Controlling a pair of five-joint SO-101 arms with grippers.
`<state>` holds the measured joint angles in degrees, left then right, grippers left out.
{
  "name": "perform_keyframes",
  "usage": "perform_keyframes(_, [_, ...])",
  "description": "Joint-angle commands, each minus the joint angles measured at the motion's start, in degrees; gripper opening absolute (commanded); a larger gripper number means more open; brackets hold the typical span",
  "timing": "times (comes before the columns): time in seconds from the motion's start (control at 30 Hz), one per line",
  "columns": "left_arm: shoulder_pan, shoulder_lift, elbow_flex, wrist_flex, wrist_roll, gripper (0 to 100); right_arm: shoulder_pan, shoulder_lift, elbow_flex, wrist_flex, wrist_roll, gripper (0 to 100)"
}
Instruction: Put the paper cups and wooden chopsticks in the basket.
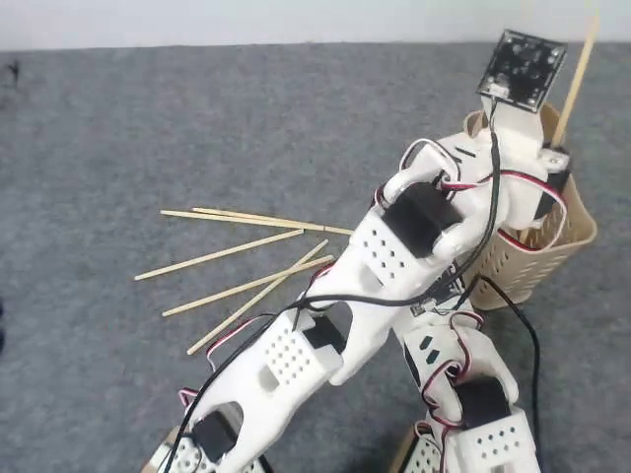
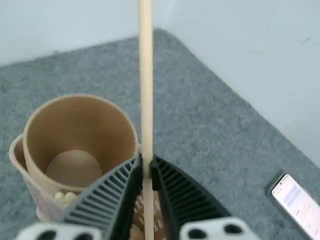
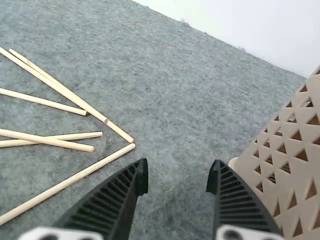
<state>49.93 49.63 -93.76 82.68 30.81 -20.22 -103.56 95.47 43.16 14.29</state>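
Note:
My left gripper [image 2: 146, 162] is shut on a wooden chopstick [image 2: 145, 75] and holds it upright over the basket [image 1: 532, 258]. From above, this chopstick [image 1: 576, 79] sticks up past the basket's far rim. A paper cup [image 2: 80, 135] stands upright inside the basket, just beside the held chopstick. Several more chopsticks [image 1: 246, 258] lie scattered on the grey carpet left of the basket. My right gripper [image 3: 177, 177] hangs open low over the carpet, between the loose chopsticks [image 3: 65, 92] and the basket's wall [image 3: 292, 165], with nothing in it.
The left arm [image 1: 394, 256] stretches diagonally across the carpet to the basket, and the right arm's base [image 1: 473, 399] sits at the front right. A phone [image 2: 296, 200] lies on the carpet to the right of the basket. A pale wall borders the carpet's far edge.

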Motion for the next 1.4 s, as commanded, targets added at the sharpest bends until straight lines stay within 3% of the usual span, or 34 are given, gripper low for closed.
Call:
perform_keyframes(0.0, [1.14, -0.79, -2.33, 3.87, -0.88, 14, 0.13, -0.48, 0.88, -1.19, 1.05, 20.9])
perform_keyframes(0.17, [2.37, -2.29, -2.33, 9.23, -0.79, 31, 0.13, -0.48, 0.88, -1.1, 1.05, 20.9])
perform_keyframes(0.33, [0.62, -4.57, -2.33, 10.46, -1.05, 29, 0.13, -0.48, 0.88, -1.1, 1.05, 20.9])
perform_keyframes(0.43, [-2.73, -7.21, -2.33, 15.74, -1.85, 26, 0.13, -0.48, 0.88, -1.1, 1.05, 20.9])
perform_keyframes(0.63, [-20.84, -15.65, -1.98, 18.2, -17.05, 12, 0.13, -0.48, 0.88, -1.1, 1.05, 20.9])
perform_keyframes(0.77, [-32.79, -20.84, 3.21, 18.2, -19.96, 10, -0.04, -0.48, 0.88, -1.1, 1.05, 20.9])
perform_keyframes(0.87, [-40.44, -24.79, 12.97, 18.29, -25.05, 10, 0.04, -0.48, 0.88, -1.1, 1.05, 20.9])
perform_keyframes(0.97, [-44.31, -29.89, 27.3, 18.29, -38.59, 9, 0.13, -0.48, 0.88, -1.1, 1.05, 20.9])
perform_keyframes(1.2, [-38.51, -61.1, 66.59, 16.97, -67.52, 5, 0.13, -0.48, 0.88, -1.1, 1.05, 20.9])
perform_keyframes(1.27, [-37.71, -71.91, 72.84, 11.52, -69.8, 2, 0.13, -0.48, 0.88, -1.1, 1.05, 20.9])
perform_keyframes(1.37, [-41.93, -85.54, 85.85, -1.14, -65.05, 2, 0.13, -0.48, 0.88, -1.1, 1.05, 20.9])
